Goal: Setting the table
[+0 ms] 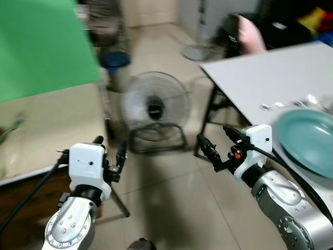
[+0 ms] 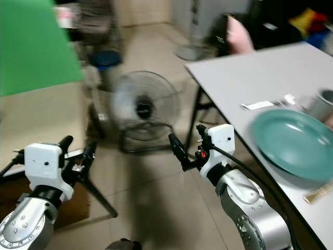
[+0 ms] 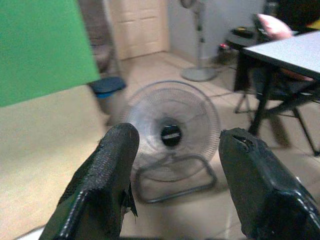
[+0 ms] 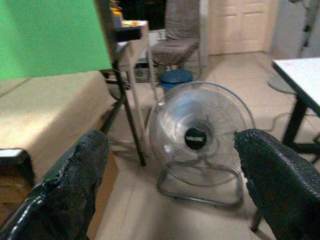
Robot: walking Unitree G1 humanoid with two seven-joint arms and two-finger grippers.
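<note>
A grey-white table (image 1: 260,78) stands at my right. On it lies a teal plate (image 1: 307,140) near the front edge, with silver cutlery (image 1: 283,105) behind it, a metal cup (image 2: 323,104) at the far right and a gold-coloured utensil (image 2: 318,195) in front of the plate. My right gripper (image 1: 218,143) is open over the floor just left of the table, holding nothing. My left gripper (image 1: 110,151) is open at the lower left, also empty. Both point toward a floor fan.
A round metal floor fan (image 1: 155,108) stands on the tiled floor ahead. A green panel (image 1: 41,47) and a beige surface (image 1: 47,125) lie at the left. A blue-topped bin (image 1: 115,62) and a pedestal fan base (image 1: 195,52) are farther back. A pink cushion (image 1: 252,36) lies behind the table.
</note>
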